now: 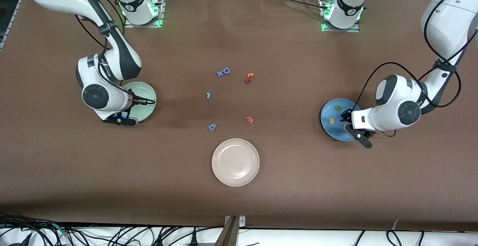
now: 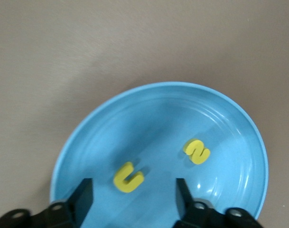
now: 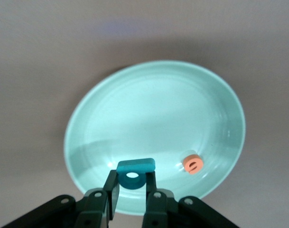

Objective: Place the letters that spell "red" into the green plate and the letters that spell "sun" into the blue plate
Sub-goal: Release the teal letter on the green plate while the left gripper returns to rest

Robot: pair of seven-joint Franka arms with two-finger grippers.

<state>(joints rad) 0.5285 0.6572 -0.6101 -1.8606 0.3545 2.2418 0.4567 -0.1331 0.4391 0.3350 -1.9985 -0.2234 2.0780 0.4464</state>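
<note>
Right wrist view: right hand clamps teal "d" over green plate, orange "e" inside at 4 o'clock. Left hand released over blue plate; yellow arch, yellow "s" already delivered.

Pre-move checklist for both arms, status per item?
1. Right hand grips the teal d: ok, fingers shut on it.
2. Right hand is over the green plate: ok.
3. Orange e is already in the green plate: ok.
4. Left hand is free over the blue plate: ok, fingers apart, nothing between them.
5. Blue plate holds all of "sun": ok. The yellow arch letter and the yellow s lie in it; a green arch shows there too.
6. Teal r is still to be fetched: ok, it lies on the table mid-way between the plates.
</note>
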